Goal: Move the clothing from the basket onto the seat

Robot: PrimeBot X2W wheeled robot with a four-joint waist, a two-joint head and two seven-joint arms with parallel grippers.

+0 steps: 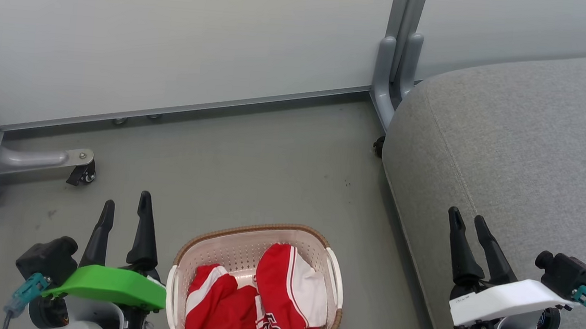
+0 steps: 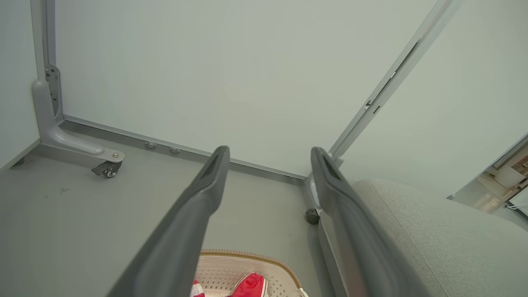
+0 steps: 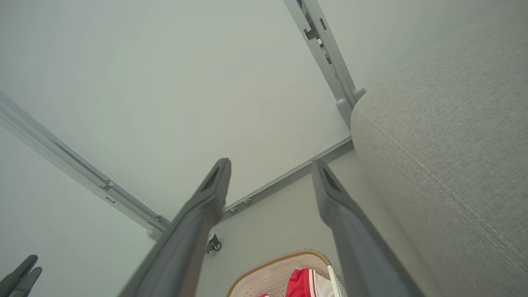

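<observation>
The clothing (image 1: 278, 283) lies heaped in the basket (image 1: 246, 229) on the floor (image 1: 245, 171), between the two arms and nearer the robot than either set of fingertips. The left gripper (image 1: 127, 199), spread wide and empty, is just beside the basket's rim. The right gripper (image 1: 467, 215), equally wide and empty, hangs over the seat (image 1: 534, 152). The left looks nearer, though depth is hard to judge.

Bright red clothing (image 1: 229, 311) with white stripe trim and black-and-white lettering. Cream-white perforated basket (image 1: 236, 251) with a brown woven-look rim. Light grey fabric seat (image 1: 524, 151) with a stitched seam. Dull grey floor (image 1: 251, 166). Pale grey-white wall panels (image 1: 177, 35) with grey metal frames. Left end effector (image 1: 127, 199): 2 black fingers, bright green cover (image 1: 111, 283). Right end effector (image 1: 467, 215): 2 black fingers, white cover (image 1: 502, 301).
</observation>
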